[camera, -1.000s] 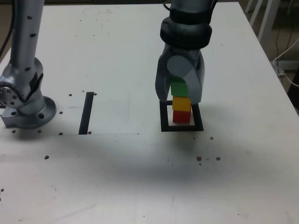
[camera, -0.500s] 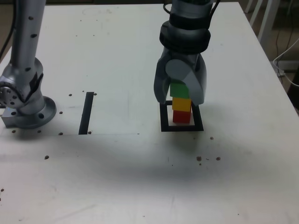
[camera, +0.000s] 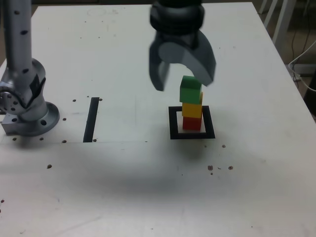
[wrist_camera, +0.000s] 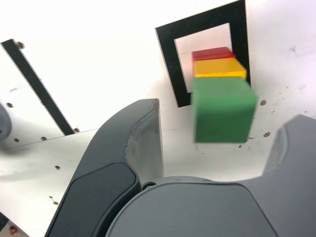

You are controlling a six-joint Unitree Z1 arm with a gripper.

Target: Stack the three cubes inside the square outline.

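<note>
Green cube (camera: 190, 90) on yellow (camera: 191, 109) on red (camera: 192, 123), three-high inside the square outline (camera: 174, 135); your tool (camera: 186, 86) stands apart, holding nothing, so stacking looks complete, leaving you perhaps only withdrawal

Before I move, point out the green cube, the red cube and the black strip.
Green cube (wrist_camera: 224, 116), wrist view: top face.
Red cube (camera: 191, 124), exterior view: front face.
Black strip (camera: 91, 120), exterior view: its middle.

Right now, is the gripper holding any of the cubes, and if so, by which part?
Nothing is held: the gripper's jaws stand open, clear of the green cube topping the stack.
</note>
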